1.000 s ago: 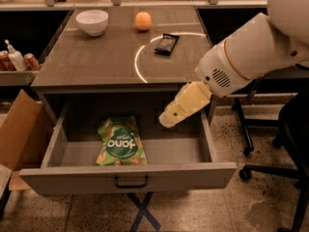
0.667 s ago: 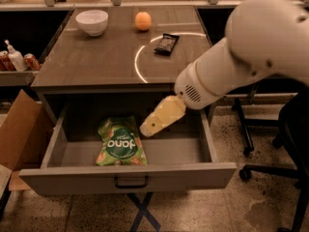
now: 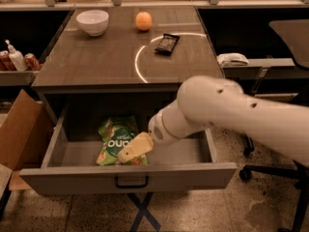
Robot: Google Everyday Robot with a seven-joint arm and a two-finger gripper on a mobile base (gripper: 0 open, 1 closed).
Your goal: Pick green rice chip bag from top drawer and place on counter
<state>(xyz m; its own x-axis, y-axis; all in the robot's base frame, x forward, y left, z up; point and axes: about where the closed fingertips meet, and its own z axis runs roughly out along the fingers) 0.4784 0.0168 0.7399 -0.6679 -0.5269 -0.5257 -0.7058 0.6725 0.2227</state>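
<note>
Toward the left of the open top drawer (image 3: 193, 170) you see the green rice chip bag (image 3: 112, 138) lying flat, and the gripper (image 3: 131, 151) has swung leftward from the drawer's right side to sit over the bag's lower right corner. Whether it is spread or closed you cannot tell; the grasp looks imminent, the counter (image 3: 96, 62) placement still ahead.
</note>
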